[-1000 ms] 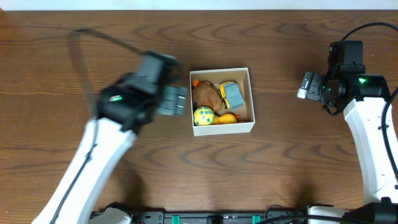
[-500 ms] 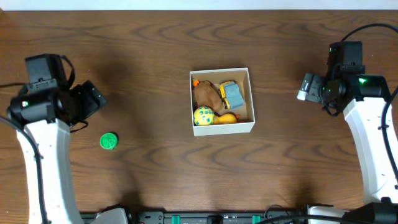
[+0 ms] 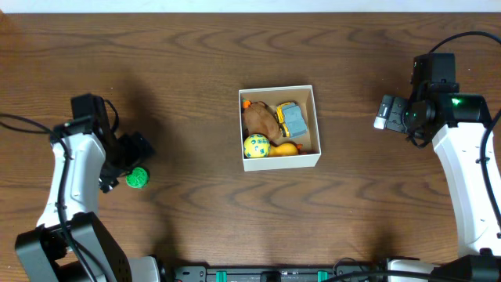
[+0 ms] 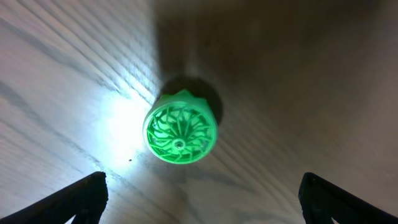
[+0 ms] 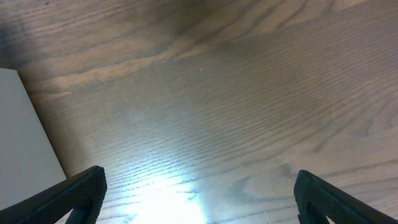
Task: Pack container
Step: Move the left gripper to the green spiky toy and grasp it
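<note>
The dark wooden desk (image 3: 196, 227) carries the white container (image 3: 282, 162) at its middle, with toys inside. Well left of the container, the left hand (image 3: 131, 150) hangs spread and empty over a green wheel-like toy (image 4: 181, 135). The right hand (image 3: 385, 111), right of the container, is likewise spread and empty. An off-centre close could flick the small round toy away.

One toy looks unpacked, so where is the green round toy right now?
In the overhead view the green round toy lies on the wooden table at the left side, right beside the open left gripper and far left of the container.
</note>
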Robot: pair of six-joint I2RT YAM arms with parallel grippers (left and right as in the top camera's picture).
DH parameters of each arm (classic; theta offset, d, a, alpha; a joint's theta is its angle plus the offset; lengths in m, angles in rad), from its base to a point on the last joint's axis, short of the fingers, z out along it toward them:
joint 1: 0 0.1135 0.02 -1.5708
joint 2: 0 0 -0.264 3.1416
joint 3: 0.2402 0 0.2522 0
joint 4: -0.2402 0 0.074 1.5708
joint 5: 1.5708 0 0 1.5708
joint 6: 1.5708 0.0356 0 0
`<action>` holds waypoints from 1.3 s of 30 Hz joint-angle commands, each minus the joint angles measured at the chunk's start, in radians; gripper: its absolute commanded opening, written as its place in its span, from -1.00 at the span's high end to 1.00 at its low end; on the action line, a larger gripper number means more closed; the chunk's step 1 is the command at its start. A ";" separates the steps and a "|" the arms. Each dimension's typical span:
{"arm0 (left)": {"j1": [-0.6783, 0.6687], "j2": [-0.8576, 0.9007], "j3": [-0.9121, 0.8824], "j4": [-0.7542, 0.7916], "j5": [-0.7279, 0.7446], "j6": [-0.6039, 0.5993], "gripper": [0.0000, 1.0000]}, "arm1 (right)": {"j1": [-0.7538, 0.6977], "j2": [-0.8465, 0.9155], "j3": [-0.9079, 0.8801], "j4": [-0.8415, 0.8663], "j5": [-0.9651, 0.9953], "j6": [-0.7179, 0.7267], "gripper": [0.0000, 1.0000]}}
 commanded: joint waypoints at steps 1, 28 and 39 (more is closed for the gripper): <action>0.000 0.006 -0.061 0.037 0.014 0.016 -0.96 | -0.005 0.000 0.001 -0.002 0.000 -0.008 -0.95; 0.000 0.146 -0.130 0.189 0.006 -0.006 -0.96 | -0.005 0.000 0.001 -0.010 -0.007 -0.016 -0.95; 0.000 0.146 -0.130 0.188 0.006 -0.006 -0.87 | -0.005 -0.001 0.001 -0.013 -0.007 -0.016 -0.94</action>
